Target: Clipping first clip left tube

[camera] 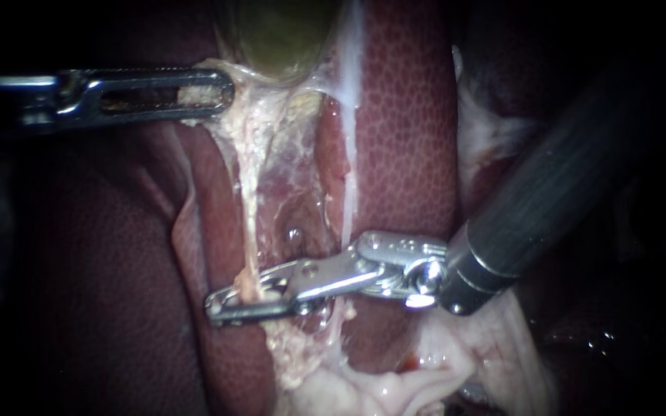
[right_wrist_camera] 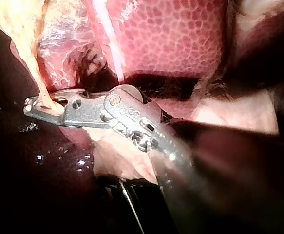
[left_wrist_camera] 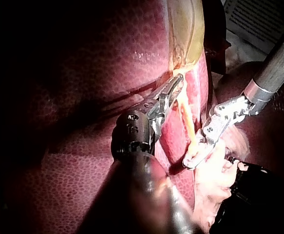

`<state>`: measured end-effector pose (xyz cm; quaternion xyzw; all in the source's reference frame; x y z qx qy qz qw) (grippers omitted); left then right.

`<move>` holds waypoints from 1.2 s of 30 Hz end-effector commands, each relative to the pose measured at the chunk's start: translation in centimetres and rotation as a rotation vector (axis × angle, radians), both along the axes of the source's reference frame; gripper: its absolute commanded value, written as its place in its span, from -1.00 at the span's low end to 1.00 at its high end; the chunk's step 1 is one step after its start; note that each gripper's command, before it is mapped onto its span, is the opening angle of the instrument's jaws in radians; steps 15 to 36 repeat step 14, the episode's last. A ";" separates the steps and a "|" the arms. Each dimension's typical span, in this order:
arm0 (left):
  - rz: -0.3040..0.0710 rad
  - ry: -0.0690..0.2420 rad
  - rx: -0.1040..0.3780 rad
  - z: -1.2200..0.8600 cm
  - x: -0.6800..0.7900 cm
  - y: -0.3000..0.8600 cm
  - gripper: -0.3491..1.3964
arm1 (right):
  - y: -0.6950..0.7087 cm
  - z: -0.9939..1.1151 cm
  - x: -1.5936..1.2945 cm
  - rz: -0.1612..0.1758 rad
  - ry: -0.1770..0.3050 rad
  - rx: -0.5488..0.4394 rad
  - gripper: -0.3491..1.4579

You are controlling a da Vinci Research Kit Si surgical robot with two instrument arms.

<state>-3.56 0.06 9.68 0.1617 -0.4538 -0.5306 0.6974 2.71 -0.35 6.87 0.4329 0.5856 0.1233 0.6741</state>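
Liver (camera: 402, 115): fills the field and carries everything else. It has a mottled red surface, and a cleared hollow runs down its middle.

Gallbladder (camera: 279, 31): greenish, at the liver's upper edge. Pale tissue (camera: 250, 104) fans down from its lower end into the hollow.

Right instrument (camera: 216, 306): the shaft enters from the right and lies across the lower part of the hollow. Its jaws stand on either side of the left tube and are drawn close together, with both appearing to press on it. The right wrist view shows the tube seated between the jaws, close to their tips.

Left instrument (camera: 221, 92): its slotted jaws are closed on the pale tissue just below the gallbladder. They hold it out toward the liver's left side, which puts the tubes under tension.

Left tube (camera: 248, 223): a thin, yellowish strand running from the gallbladder's lower end down the hollow and through the right instrument's jaws.

Right tube (camera: 346, 192): a whiter strand just beside the left tube. It lies clear of the jaw tips and is untouched.

Clip: none can be made out on either tube, and the jaws hide whatever sits between them.

Assessment: exposure, tension and placement appear complete, and the squeeze looks to be in hand. What remains is to confirm the clip has closed across the full width of the tube, then to open the jaws and draw them back without dragging the tube
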 end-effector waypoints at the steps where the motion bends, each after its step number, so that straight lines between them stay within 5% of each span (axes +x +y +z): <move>1: 0.000 0.000 0.000 0.00 0.00 0.00 -1.00 | 0.00 0.00 0.00 0.000 0.000 0.001 -1.00; 36: 0.000 0.000 0.000 0.00 0.01 0.00 -1.00 | 0.00 0.02 -0.01 0.000 0.000 0.001 -1.00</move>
